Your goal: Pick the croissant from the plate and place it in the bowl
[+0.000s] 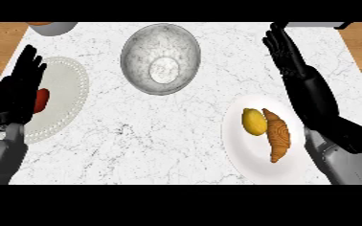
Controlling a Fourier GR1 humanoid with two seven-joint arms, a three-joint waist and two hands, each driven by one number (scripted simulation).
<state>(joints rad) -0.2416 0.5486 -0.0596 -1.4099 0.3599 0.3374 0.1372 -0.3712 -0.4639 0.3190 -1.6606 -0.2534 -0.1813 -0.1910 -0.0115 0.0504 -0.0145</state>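
Note:
A brown croissant (277, 134) lies on a white plate (258, 165) at the lower right, right beside a yellow lemon (254, 121). A clear glass bowl (160, 58) with nothing in it stands at the upper middle of the marble counter. My right hand (288, 48) is open with fingers straight, above and to the right of the plate, not touching the croissant. At the left edge my left hand (21, 84) rests open, fingers up, over a lacy white plate (67, 88).
A red item (41, 100) sits on the lacy plate, partly hidden by my left hand. A grey container (53, 28) shows at the top left corner. Wooden surface (352, 43) borders the counter on both sides.

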